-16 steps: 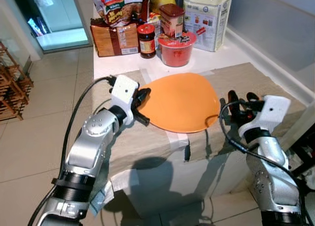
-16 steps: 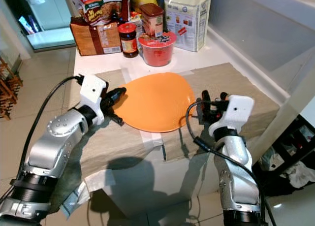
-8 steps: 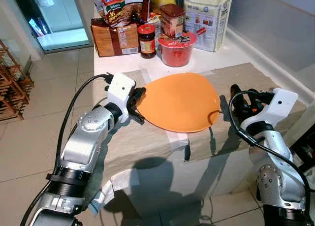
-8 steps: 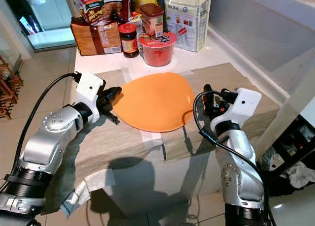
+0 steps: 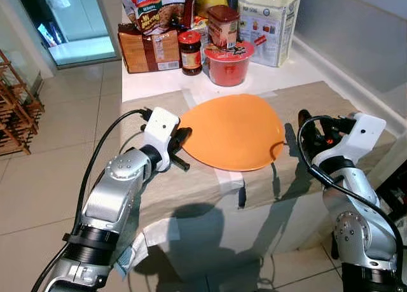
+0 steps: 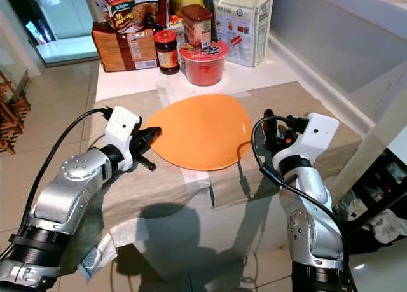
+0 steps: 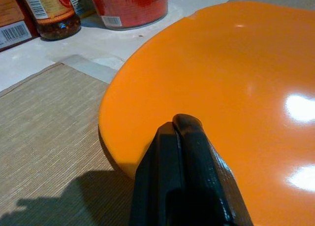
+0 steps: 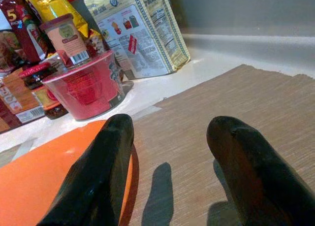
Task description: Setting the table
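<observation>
On a white counter [image 5: 280, 76] we have a woven beige mat [image 5: 318, 101] spread out, its seams taped, with pale floor tiles [image 5: 44, 171] to our left and a wooden rack [image 5: 16, 107] at the edge. One plate [image 5: 232, 132] lies flat on the mat: orange, glossy, rounded. Our left gripper [image 5: 180, 149] sits at the plate's left rim, fingers [image 7: 189, 157] pressed together over the edge; whether a finger is under the rim and truly pinching it we cannot quite tell. Our right gripper [image 5: 311, 130] hovers just off the plate's right side, fingers [image 8: 106, 177] spread wide with nothing between them. Behind the plate we count one red cup [image 5: 227, 64], one dark jar [image 5: 189, 51], one brown-lidded tub [image 5: 222, 25], one paper bag [image 5: 267, 21] and a brown box [image 5: 147, 50].
</observation>
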You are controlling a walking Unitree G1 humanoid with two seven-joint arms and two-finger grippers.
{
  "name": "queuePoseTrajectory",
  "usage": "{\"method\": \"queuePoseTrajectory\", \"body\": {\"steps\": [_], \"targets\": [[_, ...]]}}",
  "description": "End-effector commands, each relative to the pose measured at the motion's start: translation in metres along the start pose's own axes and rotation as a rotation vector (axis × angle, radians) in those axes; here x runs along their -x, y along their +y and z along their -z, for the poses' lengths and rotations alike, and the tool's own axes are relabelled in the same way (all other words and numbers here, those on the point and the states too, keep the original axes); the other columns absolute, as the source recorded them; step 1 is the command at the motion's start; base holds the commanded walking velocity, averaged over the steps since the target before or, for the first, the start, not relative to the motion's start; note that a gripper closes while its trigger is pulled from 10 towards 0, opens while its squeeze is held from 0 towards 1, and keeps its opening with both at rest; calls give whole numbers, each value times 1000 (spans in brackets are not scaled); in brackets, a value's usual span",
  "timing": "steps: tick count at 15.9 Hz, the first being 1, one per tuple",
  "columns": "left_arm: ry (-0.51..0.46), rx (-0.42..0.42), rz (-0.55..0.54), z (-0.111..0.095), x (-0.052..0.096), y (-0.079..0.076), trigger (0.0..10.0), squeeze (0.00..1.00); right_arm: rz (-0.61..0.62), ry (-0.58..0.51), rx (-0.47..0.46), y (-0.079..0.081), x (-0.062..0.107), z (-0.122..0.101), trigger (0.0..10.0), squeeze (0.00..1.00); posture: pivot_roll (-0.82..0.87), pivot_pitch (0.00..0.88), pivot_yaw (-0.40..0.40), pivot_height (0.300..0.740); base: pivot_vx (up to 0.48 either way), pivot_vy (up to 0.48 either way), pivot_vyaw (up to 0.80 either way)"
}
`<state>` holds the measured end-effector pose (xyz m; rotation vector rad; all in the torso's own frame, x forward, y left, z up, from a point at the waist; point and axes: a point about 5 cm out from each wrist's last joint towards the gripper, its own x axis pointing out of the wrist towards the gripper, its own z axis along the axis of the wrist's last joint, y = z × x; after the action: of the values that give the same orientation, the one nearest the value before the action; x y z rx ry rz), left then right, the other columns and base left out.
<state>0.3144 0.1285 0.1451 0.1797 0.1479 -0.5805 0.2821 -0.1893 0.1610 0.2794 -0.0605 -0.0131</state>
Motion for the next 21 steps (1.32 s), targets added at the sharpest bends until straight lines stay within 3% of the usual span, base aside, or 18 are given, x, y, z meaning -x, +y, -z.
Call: {"method": "queuePoseTrajectory", "body": {"steps": [1, 5, 11, 16, 21], "targets": [[30, -8, 7, 5, 2, -2, 10000, 0, -2, -19, -6, 2, -2, -7, 10000, 0, -156, 0, 83, 740, 0, 0, 0], [64, -19, 25, 13, 4, -6, 10000, 0, -5, -13, -32, 3, -5, -8, 10000, 0, -153, 0, 83, 740, 0, 0, 0], [124, -40, 143, 38, 10, -19, 10000, 0, -1, 30, -150, 2, -13, -6, 10000, 0, -144, 0, 75, 740, 0, 0, 0], [64, -55, 198, 38, 9, -24, 10000, 0, -58, 101, -255, 11, -19, 3, 10000, 0, -139, 0, 73, 740, 0, 0, 0], [-6, -92, 252, 30, 13, -35, 10000, 0, -82, 117, -252, 13, -22, 7, 10000, 0, -129, 0, 70, 740, 0, 0, 0]]}}
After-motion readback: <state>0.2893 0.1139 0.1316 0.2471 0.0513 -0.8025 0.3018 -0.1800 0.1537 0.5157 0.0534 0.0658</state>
